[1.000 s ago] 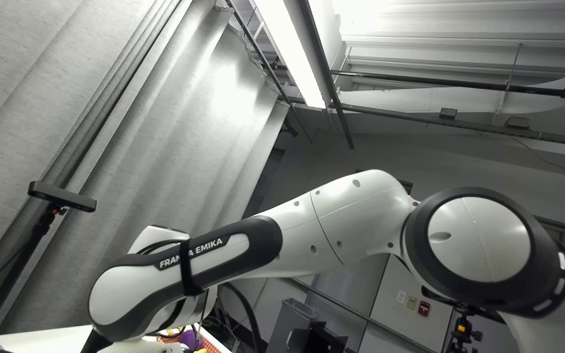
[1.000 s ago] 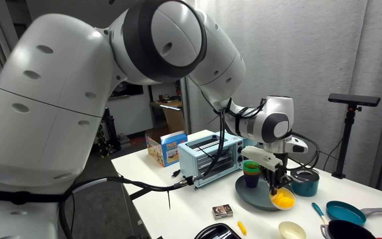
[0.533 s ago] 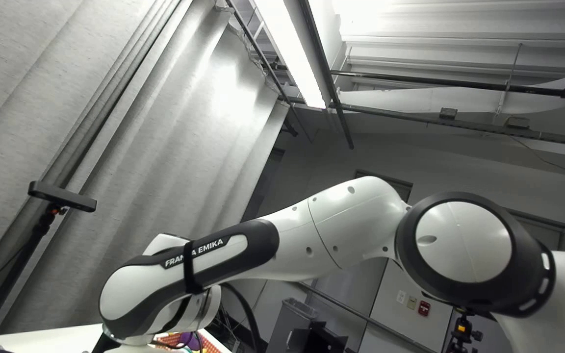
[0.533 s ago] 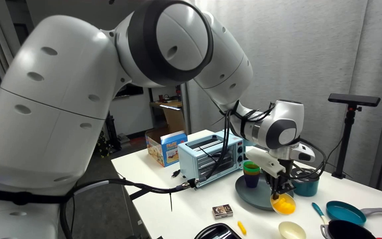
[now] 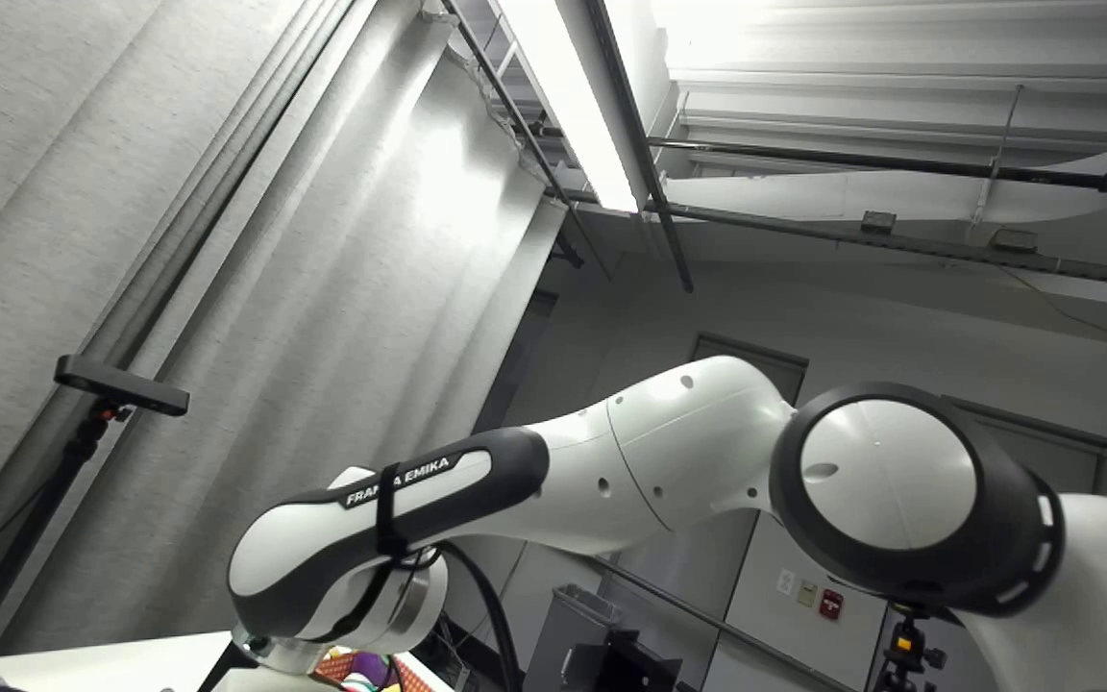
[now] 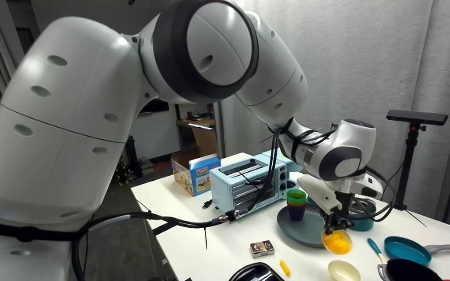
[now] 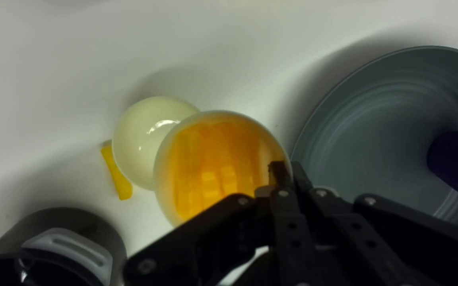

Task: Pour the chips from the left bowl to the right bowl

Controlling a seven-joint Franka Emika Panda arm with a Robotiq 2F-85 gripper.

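The Robotiq gripper (image 7: 290,174) pinches the rim of the filled bowl (image 7: 270,145), one finger inside and one outside, holding it tilted over the worktop (image 6: 225,253) with the yellow chips (image 7: 217,167) lying in it. The cream bowl (image 7: 135,139) stands upright on the worktop, well in from the edge nearest the arm (image 6: 53,117); in the wrist view the filled bowl hides part of it, and the part that shows holds no chips.

The step in hand looks like the approach to the pour. The low lip should come over the middle of the cream bowl, close above but not touching, before the tilt deepens; then a slow, even turn should let the chips slide out together. A rim pinch may swivel as the weight shifts, so no jerks.

In an exterior view a grey plate (image 6: 303,232) with stacked cups (image 6: 296,207) shows just behind the filled bowl, a hazard for any swing back. Toward the arm-side edge lie a loose yellow stick (image 6: 284,267), perhaps a stray chip, and a black glossy container (image 6: 254,271); toward the edge by the curtain (image 6: 342,70) stand a teal lidded pot (image 6: 365,224) and a teal frying pan (image 6: 406,249).
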